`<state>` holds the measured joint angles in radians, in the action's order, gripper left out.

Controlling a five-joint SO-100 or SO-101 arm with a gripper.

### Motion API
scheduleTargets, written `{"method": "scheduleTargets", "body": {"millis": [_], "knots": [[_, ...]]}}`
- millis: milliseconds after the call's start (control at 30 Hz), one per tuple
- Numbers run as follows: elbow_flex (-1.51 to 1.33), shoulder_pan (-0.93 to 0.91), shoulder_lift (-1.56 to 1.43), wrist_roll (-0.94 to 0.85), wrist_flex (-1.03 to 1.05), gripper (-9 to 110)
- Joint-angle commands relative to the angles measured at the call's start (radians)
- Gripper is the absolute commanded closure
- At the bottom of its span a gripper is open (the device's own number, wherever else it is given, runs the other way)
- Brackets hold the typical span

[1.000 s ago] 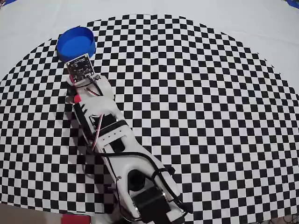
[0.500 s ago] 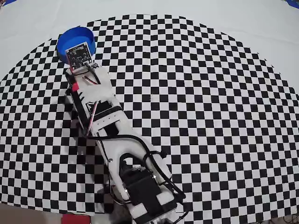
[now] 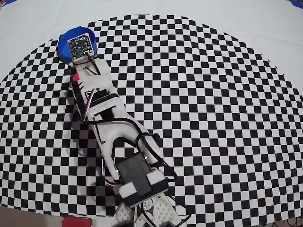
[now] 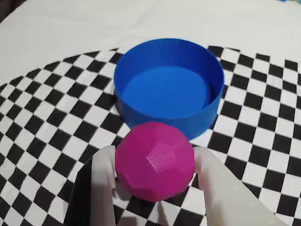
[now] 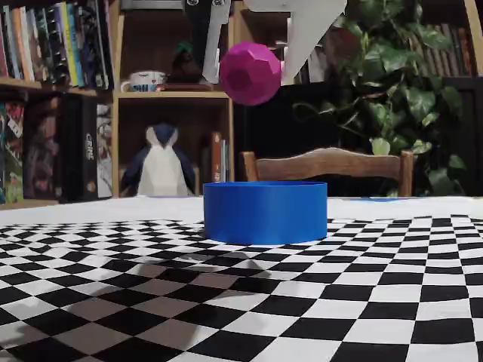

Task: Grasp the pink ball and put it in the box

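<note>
Overhead: arm reaches over the box (image 3: 65, 41) near the checkered mat's (image 3: 213, 94) far-left edge. Wrist: gripper (image 4: 155, 162) pinching the pink ball (image 4: 154, 160), box just beyond. Fixed: ball (image 5: 250, 72) held high above the box (image 5: 265, 211).

The bench (image 5: 90, 302) is spread with a black-and-white checkered mat (image 3: 199, 118) whose far edge curves in an arc; beyond that arc, toward the bench's far edge, lies plain white cloth (image 3: 227, 14). In the fixed view a wooden bookshelf (image 5: 117, 113) stands behind the bench's far edge on the left, packed with books (image 5: 45, 45), with a mug (image 5: 147, 80) on one shelf and a penguin plush (image 5: 160, 164) in the compartment below. The curved top rail of a wooden chair (image 5: 328, 162) shows near the middle. A leafy green houseplant (image 5: 411, 83) fills the dim right side. The room behind is darkish, while the bench is evenly lit.
</note>
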<state>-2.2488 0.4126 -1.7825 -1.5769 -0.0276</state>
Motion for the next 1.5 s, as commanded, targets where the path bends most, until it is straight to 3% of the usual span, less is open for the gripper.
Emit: {"method": "scheduleTargets", "body": {"millis": [0,1467], "knots": [[0.077,-0.014,0.023,-0.008,-0.018,101],[0.446,-0.049,0.410,-0.008,-0.021,101]]}}
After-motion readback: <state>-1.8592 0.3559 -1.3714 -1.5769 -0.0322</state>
